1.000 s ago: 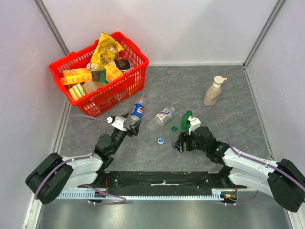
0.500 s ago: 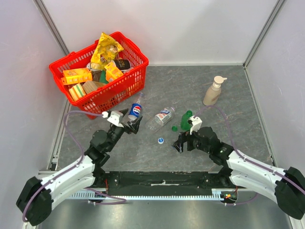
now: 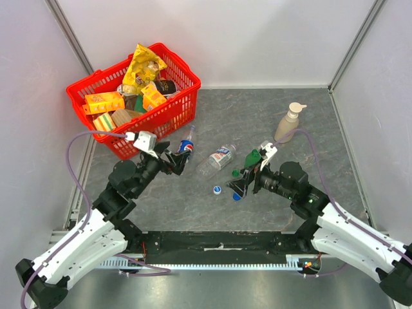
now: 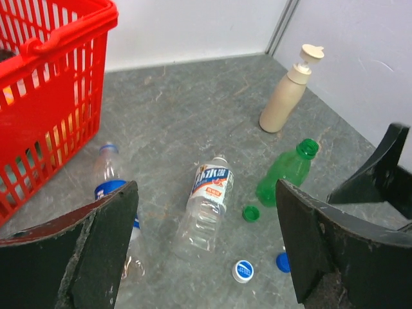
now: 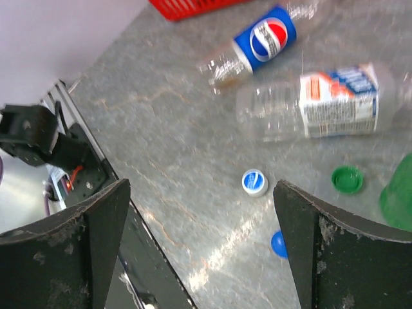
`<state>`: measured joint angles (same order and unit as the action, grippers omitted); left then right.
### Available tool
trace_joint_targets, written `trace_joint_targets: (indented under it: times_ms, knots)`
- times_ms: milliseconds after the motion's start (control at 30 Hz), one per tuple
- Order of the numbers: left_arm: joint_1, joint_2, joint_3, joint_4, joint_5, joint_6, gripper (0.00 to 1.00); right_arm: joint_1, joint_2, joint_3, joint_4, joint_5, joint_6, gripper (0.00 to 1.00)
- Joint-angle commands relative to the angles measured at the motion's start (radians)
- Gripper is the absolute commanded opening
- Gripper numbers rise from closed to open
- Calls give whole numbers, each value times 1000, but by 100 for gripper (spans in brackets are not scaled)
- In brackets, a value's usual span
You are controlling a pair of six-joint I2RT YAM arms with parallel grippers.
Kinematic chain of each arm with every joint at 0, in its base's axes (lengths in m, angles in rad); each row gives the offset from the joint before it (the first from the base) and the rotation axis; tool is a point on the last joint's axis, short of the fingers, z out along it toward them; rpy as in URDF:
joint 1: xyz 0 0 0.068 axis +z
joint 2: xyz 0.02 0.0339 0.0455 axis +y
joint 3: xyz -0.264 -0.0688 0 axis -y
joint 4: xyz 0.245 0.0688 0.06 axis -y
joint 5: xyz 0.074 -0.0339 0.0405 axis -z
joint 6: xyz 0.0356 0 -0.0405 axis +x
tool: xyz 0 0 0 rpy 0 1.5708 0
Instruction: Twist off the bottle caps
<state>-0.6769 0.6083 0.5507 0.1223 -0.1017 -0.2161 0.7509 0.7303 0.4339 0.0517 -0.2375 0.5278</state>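
Observation:
Three bottles lie on the table with open necks: a cola bottle (image 3: 186,147) (image 4: 112,193) (image 5: 264,42), a clear bottle (image 3: 217,159) (image 4: 207,203) (image 5: 322,103) and a green bottle (image 3: 252,158) (image 4: 286,170). Three caps lie loose near them: a green cap (image 3: 235,172) (image 4: 251,212) (image 5: 347,179), a blue-and-white cap (image 3: 217,189) (image 4: 243,271) (image 5: 255,182) and a blue cap (image 3: 237,196) (image 4: 282,261) (image 5: 279,243). My left gripper (image 3: 170,162) (image 4: 206,192) is open and empty, raised beside the cola bottle. My right gripper (image 3: 243,185) (image 5: 201,188) is open and empty above the blue caps.
A red basket (image 3: 174,116) (image 4: 58,38) full of packets stands at the back left, close to the cola bottle. A beige pump dispenser (image 3: 290,122) (image 4: 286,100) stands upright at the back right. Grey walls close in the table on three sides.
Both arms have risen and drawn back from the table. The left gripper has come away from the cola bottle's base. The blue cap now shows under the lifted right gripper.

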Motion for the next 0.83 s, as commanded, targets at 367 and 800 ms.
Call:
trace_joint_targets:
  times_ms: [367, 800]
  knots:
    - [-6, 85, 265, -538, -365, -232, 95, 7, 61, 376, -242, 452, -196, 98]
    - [-6, 131, 262, -517, -424, -210, 96, 7, 58, 402, -262, 737, -295, 98]
